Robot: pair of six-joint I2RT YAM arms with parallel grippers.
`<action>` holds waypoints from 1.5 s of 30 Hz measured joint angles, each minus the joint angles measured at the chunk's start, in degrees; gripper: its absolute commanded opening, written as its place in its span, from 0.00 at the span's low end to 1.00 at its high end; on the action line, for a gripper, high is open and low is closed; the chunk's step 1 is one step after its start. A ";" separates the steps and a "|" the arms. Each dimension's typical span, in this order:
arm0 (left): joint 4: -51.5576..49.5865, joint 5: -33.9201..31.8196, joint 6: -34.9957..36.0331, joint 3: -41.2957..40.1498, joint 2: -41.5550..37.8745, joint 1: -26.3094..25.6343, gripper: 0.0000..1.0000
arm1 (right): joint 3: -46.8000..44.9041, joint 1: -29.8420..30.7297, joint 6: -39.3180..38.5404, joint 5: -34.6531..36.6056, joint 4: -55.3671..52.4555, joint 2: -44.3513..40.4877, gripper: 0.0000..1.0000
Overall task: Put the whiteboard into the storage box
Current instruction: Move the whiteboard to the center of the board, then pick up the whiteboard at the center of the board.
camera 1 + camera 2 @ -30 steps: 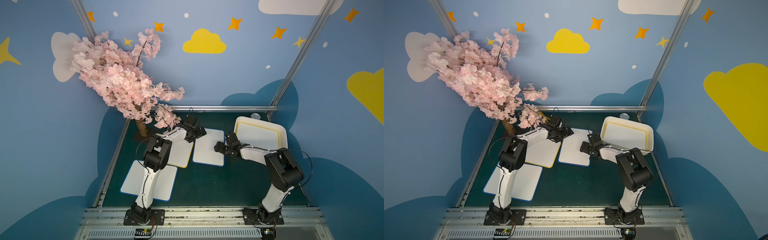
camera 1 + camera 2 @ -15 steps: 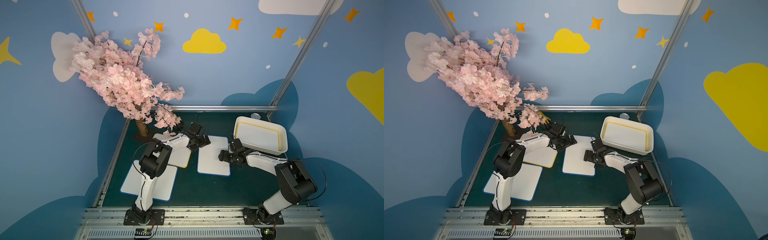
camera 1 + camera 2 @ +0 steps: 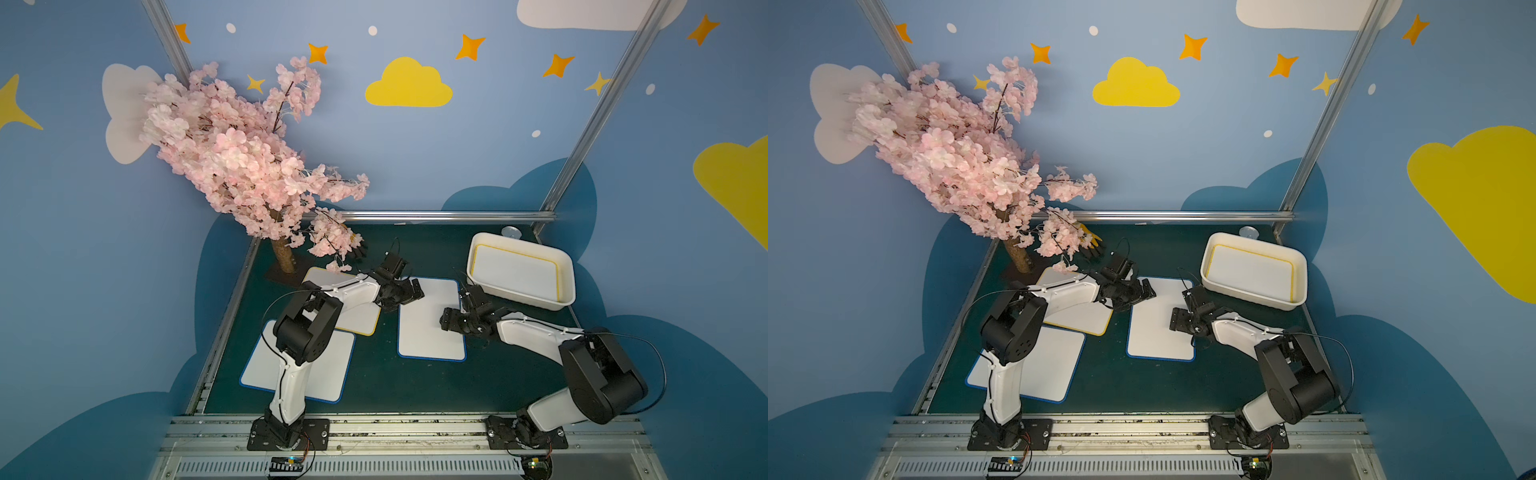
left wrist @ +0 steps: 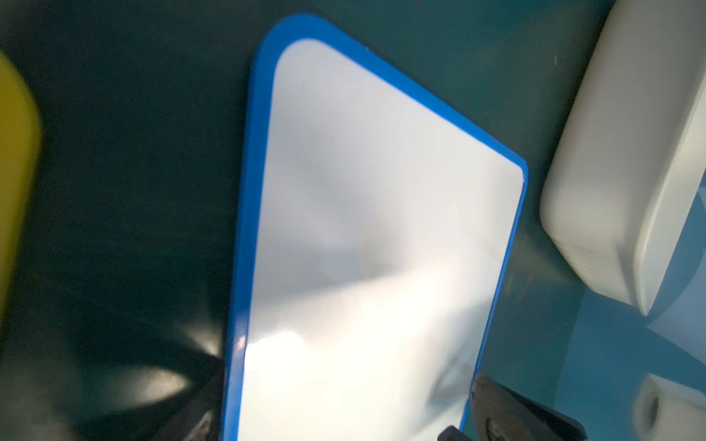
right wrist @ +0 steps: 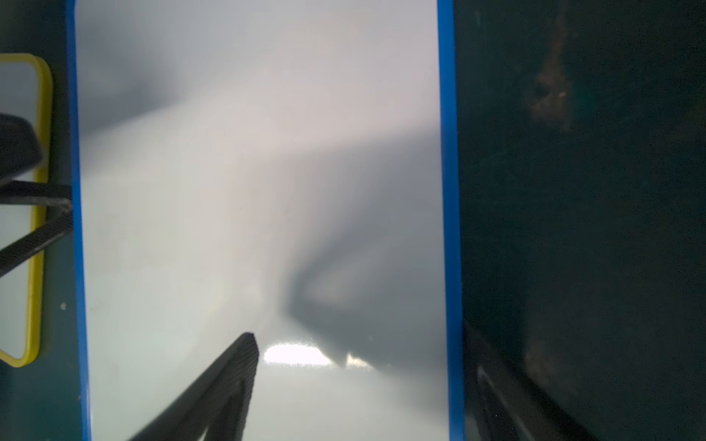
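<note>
Whiteboard (image 3: pixel 424 332), glossy, blue-rimmed, round-cornered, lies flat beside smooth white storage box (image 4: pixel 596 191).

Finding no text, label, brand, number or sign legible in any view. Showing only a blank white face on the blue-framed whiteboard (image 3: pixel 424 326) and plain, unmarked white on the wall of the storage box (image 3: pixel 523 296).
</note>
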 measured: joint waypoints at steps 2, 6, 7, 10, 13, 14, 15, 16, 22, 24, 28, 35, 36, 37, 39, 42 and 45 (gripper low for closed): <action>1.77 1.77 -1.70 -1.75 -0.81 0.44 0.99 | 0.00 -0.13 0.63 -0.28 0.15 0.13 0.84; 6.69 6.03 -6.56 -5.40 -2.01 1.49 0.98 | 0.02 -0.55 2.21 -0.90 0.37 0.83 0.84; 7.65 6.95 -7.72 -6.19 -2.23 1.68 0.99 | 0.04 -0.66 2.60 -1.05 0.42 0.90 0.84; 10.69 9.92 -11.56 -8.44 -2.84 2.05 0.98 | 0.07 -0.90 3.56 -1.33 0.59 1.03 0.84; 12.81 12.68 -14.69 -10.34 -3.39 2.29 0.97 | 0.07 -0.96 4.11 -1.29 0.68 1.11 0.84; 13.25 13.46 -15.37 -10.78 -3.48 2.45 0.96 | 0.07 -1.03 4.24 -1.31 0.70 1.11 0.84; 13.55 14.25 -15.72 -10.95 -3.50 2.64 0.95 | 0.07 -1.09 4.33 -1.36 0.70 1.11 0.84; 13.68 14.71 -15.74 -10.95 -3.50 2.82 0.94 | 0.07 -1.16 4.35 -1.44 0.70 1.11 0.84; 16.61 17.64 -13.51 -10.99 -4.70 3.65 0.90 | 0.07 -1.79 4.31 -2.38 0.68 1.01 0.84; 17.97 18.53 -12.44 -11.06 -5.14 3.87 0.89 | 0.07 -1.95 4.28 -2.56 0.66 0.96 0.84; 21.00 19.98 -11.28 -12.37 -5.44 4.09 0.83 | -0.11 -2.01 4.09 -2.69 0.87 0.83 0.84; 26.29 22.51 -10.58 -14.82 -5.44 4.20 0.65 | -0.61 -2.71 4.26 -3.91 1.64 0.48 0.84; 27.34 22.95 -10.54 -15.30 -5.44 4.24 0.62 | -0.79 -2.86 4.31 -4.20 1.88 0.39 0.84; 28.35 23.39 -10.51 -15.82 -5.44 4.28 0.59 | -0.96 -2.99 4.35 -4.42 2.10 0.28 0.84; 29.97 23.91 -10.27 -16.57 -5.44 4.31 0.53 | -1.14 -3.21 4.50 -4.79 2.45 0.17 0.84; 31.08 24.50 -9.86 -17.03 -5.44 4.37 0.46 | -1.31 -3.39 4.55 -5.11 3.23 0.09 0.84; 31.58 24.76 -9.40 -17.07 -5.44 4.52 0.41 | -1.70 -3.50 4.50 -5.60 5.22 0.13 0.84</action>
